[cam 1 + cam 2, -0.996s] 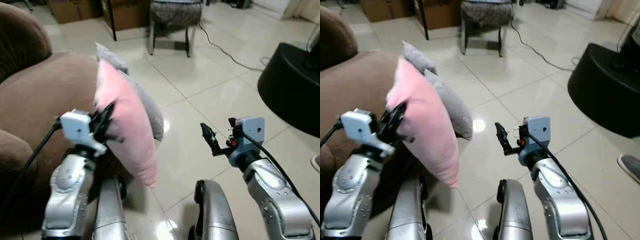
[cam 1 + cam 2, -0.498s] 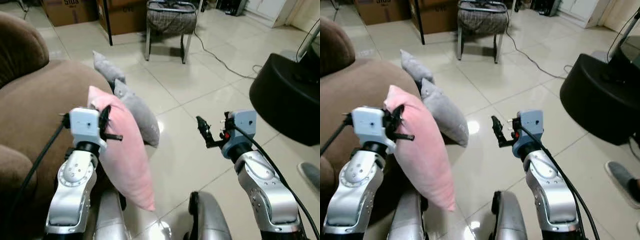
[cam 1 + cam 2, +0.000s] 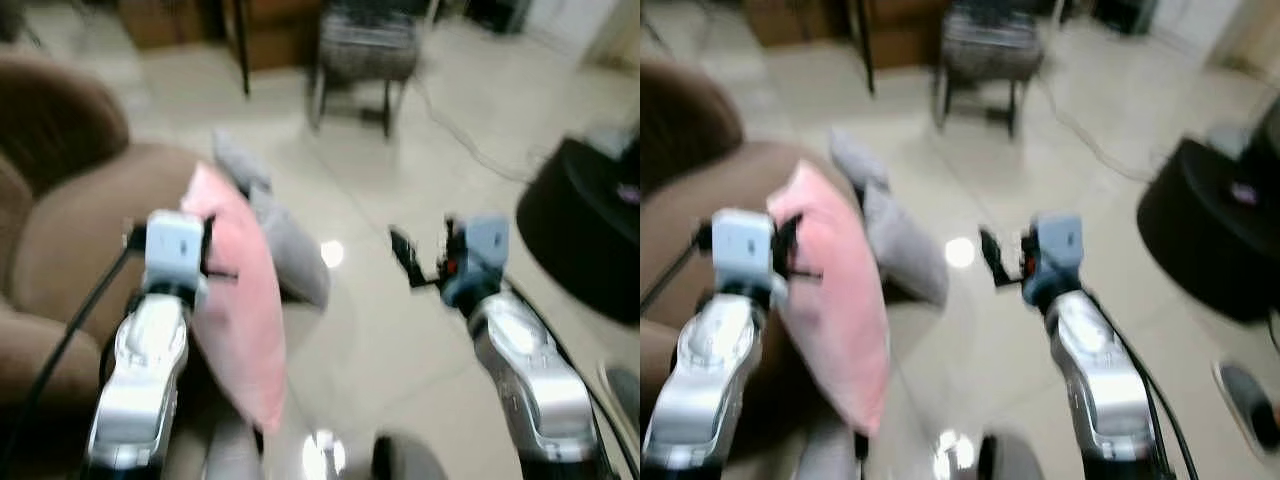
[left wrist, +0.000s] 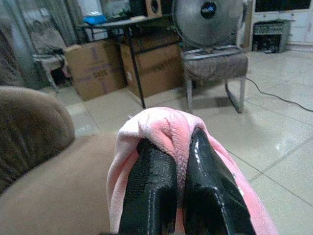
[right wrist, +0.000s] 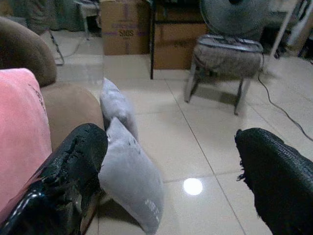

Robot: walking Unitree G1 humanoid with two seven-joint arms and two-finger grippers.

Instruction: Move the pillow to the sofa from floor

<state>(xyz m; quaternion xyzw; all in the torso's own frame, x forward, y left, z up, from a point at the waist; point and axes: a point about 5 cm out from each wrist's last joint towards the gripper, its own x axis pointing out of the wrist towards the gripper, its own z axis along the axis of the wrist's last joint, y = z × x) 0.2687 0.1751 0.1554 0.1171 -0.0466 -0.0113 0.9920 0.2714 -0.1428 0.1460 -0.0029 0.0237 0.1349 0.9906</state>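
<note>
1. While the left end effector (image 4: 168,196) pinches the pink pillow (image 3: 235,300) aloft beside the brown sofa (image 3: 70,230), the blurred view has shifted.
2. Right end effector (image 5: 171,181) gapes wide, empty.
3. Placement remains.

Home living room: sofa (image 3: 70,230), fan (image 4: 208,22)

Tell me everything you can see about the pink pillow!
The pink pillow looks soft and fuzzy, like fleece. It is off the floor, hanging almost upright with one corner pointing down. The left tool pinches a fold of its top edge between two black fingers. It hangs beside the brown sofa, in front of two grey pillows that lean against the sofa. The head views are blurred, so finer detail is lost.
</note>
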